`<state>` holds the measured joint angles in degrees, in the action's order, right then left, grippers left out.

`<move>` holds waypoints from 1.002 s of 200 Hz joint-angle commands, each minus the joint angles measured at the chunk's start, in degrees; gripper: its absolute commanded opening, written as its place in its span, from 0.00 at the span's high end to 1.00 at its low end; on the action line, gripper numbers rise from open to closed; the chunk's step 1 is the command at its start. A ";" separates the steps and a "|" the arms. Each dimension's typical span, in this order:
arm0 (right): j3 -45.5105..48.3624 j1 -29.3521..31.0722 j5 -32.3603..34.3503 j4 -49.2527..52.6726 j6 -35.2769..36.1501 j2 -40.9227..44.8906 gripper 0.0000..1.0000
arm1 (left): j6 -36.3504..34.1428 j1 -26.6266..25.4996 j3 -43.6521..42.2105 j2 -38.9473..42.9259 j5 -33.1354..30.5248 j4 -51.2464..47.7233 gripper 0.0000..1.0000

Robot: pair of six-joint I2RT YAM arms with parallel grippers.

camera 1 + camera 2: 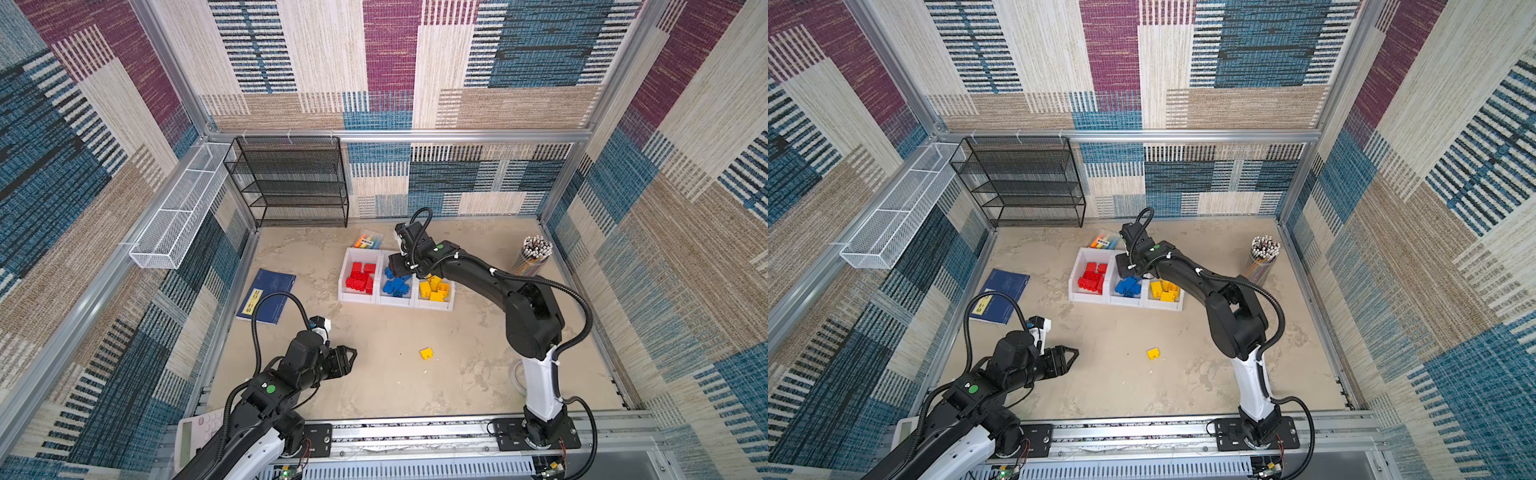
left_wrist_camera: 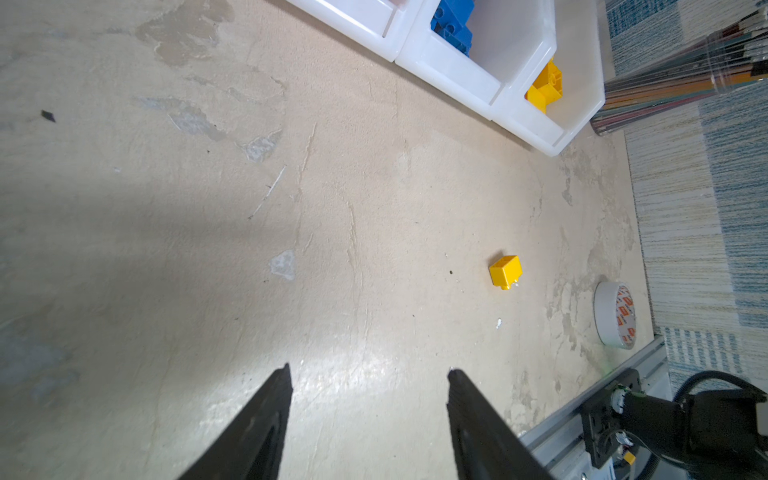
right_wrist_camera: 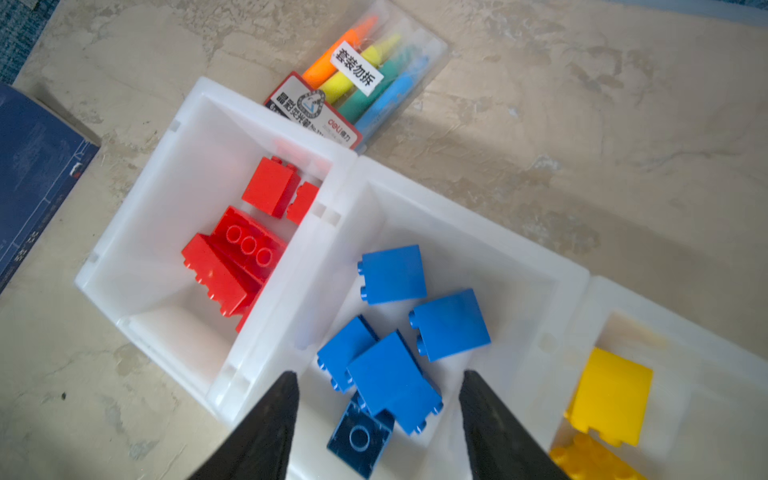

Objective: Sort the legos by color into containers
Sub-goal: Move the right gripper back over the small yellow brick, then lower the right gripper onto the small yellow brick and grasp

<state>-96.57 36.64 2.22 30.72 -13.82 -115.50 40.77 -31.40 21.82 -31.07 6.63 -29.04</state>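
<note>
Inspector: Position of the containers [image 1: 395,302]?
Recorder: 3 white containers, joined in 1 row, stand at the far middle of the table [image 1: 415,386]. Left one holds the red legos [image 1: 360,276], middle one the blue legos [image 1: 395,286], right one the yellow legos [image 1: 434,289].
Inspector: Any piece outside them?
Recorder: 1 yellow brick [image 1: 426,353] lies alone on the table, on the near side of the row and well apart from it.
Inspector: State of the right gripper [image 3: 378,376]?
Recorder: Right gripper hangs over the middle container. Jaws stand moderately apart and grip nothing; the blue legos lie loose below them.
Inspector: And the left gripper [image 2: 368,374]?
Recorder: Left gripper hovers at the near left over bare table. Jaws stand moderately apart, with nothing between them. The yellow brick lies to its right.
Inspector: Other items?
Recorder: Marker pack [image 3: 353,79] lies just beyond the left container's far wall. Blue book [image 1: 266,296] lies left of the row. Cup of pencils [image 1: 534,253] stands at the far right.
</note>
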 commanded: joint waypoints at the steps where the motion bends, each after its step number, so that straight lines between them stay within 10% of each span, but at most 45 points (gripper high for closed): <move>1: 4.35 0.08 2.02 -1.68 1.16 5.13 0.35 | 1.19 0.04 0.15 0.13 0.62 -1.08 0.37; 99: 42.21 8.31 7.44 -0.77 -10.71 30.67 0.35 | 1.50 0.00 -0.82 0.75 -0.57 -1.64 0.37; 200: 46.17 16.89 7.63 -2.95 -18.15 24.73 0.43 | 1.78 0.02 -1.25 1.35 -0.30 -1.81 0.37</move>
<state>-50.89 52.51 9.15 29.34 -29.45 -90.13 41.04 -31.42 20.73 -30.11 6.35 -31.09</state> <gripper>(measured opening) 0.570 0.628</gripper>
